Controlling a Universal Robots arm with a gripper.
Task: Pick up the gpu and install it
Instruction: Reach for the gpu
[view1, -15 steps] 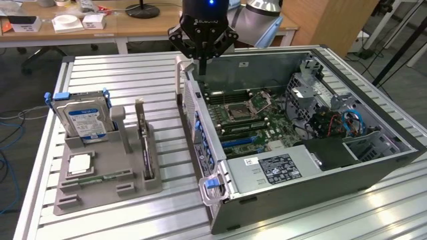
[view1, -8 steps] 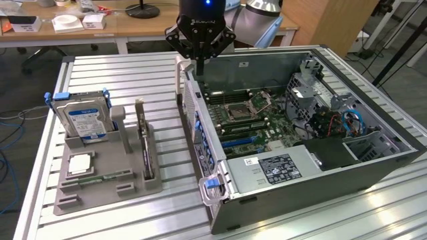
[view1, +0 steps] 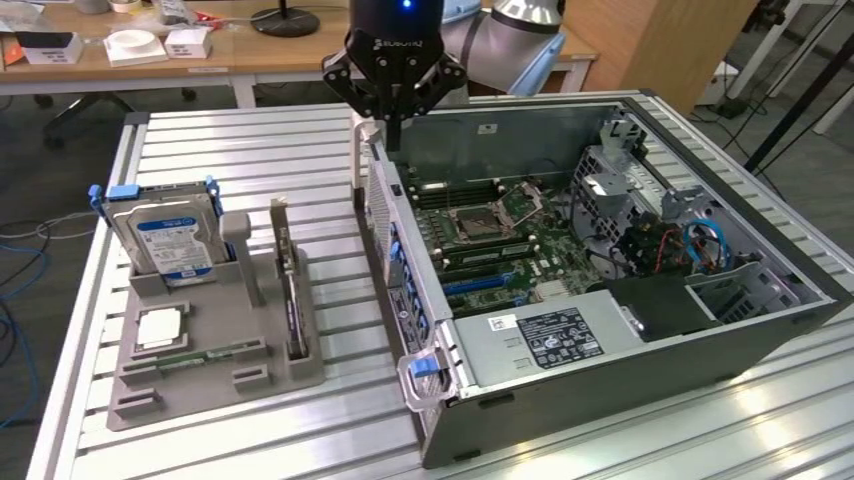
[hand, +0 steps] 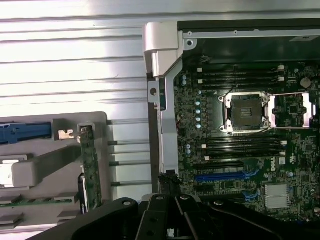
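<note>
Tabletop slats (view1: 340, 345) separate upright gpu (view1: 288, 290) from case wall (view1: 395, 250).

We see our gripper (hand: 169, 206), fingers closed, over the case wall (hand: 167, 115), between the gpu (hand: 91, 165) standing on edge in the grey holder's (hand: 47, 162) case-side slot and the bare motherboard (hand: 240, 155).

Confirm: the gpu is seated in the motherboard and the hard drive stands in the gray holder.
Wrong. The gpu stands on edge in the gray holder, outside the case, as the exterior view shows. The hard drive part holds.
</note>
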